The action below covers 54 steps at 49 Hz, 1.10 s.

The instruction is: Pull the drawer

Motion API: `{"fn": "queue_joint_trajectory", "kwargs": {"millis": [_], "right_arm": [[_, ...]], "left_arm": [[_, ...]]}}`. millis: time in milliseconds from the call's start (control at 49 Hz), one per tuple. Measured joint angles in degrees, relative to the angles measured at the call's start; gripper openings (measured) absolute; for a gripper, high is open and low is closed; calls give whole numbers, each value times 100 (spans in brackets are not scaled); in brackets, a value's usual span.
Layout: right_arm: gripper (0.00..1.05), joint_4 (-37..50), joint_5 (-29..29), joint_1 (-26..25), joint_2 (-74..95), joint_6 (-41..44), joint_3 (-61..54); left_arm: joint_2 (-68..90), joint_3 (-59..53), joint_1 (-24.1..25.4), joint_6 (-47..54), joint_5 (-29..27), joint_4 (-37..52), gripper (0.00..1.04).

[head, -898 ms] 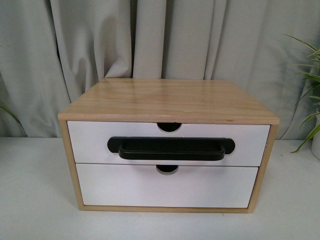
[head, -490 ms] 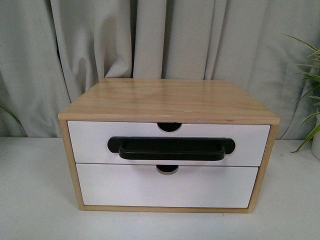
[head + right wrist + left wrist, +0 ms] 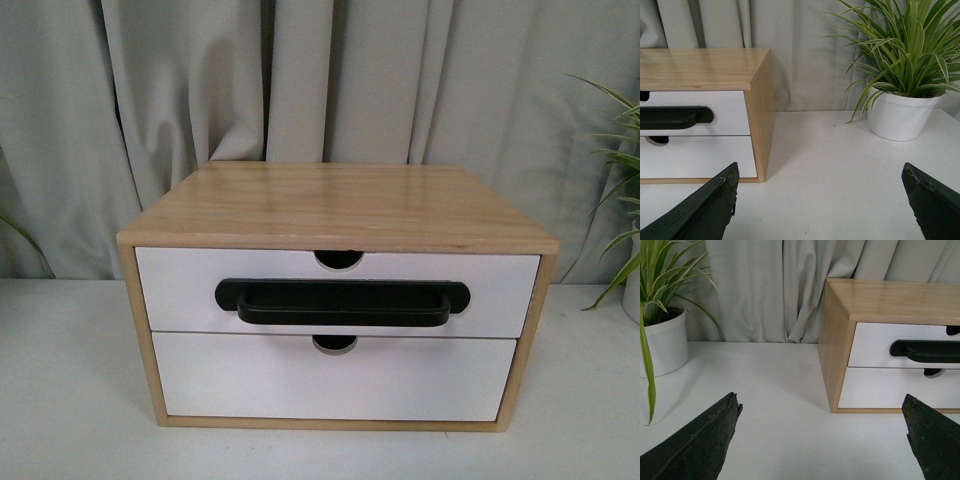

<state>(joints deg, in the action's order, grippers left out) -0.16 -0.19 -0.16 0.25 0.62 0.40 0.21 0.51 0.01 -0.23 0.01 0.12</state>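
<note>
ahead of the fingers of the left gripper (image 3: 821, 399) and right gripper (image 3: 821, 167), well apart: the drawer (image 3: 180, 288), shut in its cabinet (image 3: 340, 200), black bar handle (image 3: 343, 301) facing us for the pull. both pairs of fingers spread wide, empty; we judge them readied for it.

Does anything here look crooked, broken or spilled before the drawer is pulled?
Nothing stands out. The drawer sits shut and level in the cabinet, its black handle straight; the lower drawer is shut too. The left plant and right plant stand upright; the table shows no spill.
</note>
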Motion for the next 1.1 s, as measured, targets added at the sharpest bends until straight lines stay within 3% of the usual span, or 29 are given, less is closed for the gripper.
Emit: {"fn": "queue_joint_trajectory", "kwargs": {"millis": [204, 286, 327, 531, 633, 857, 1102], "right_arm": [[96, -4, -33, -4, 2, -7, 0], [96, -48, -1447, -450, 452, 13, 76], [96, 20, -1766, -498, 715, 111, 129], [96, 459, -2376, -439, 2142, 1067, 710], [96, 345, -2608, -258, 3145, 1980, 1226], [96, -227, -2627, 177, 4391, 3416, 2232], [96, -595, -2538, 608, 5169, 4522, 2946]], "left_arm": [[-2, 0, 0, 0, 0, 0, 98], [238, -2, 79, 404, 772, 448, 98], [496, 2, -37, 629, 975, 691, 98], [2090, 225, -415, 1655, 1565, 1882, 98], [3388, 782, -557, 2597, 2074, 2264, 98], [5313, 1954, -702, 4413, 2868, 1416, 98], [6321, 3086, -802, 5707, 3158, 164, 98]]}}
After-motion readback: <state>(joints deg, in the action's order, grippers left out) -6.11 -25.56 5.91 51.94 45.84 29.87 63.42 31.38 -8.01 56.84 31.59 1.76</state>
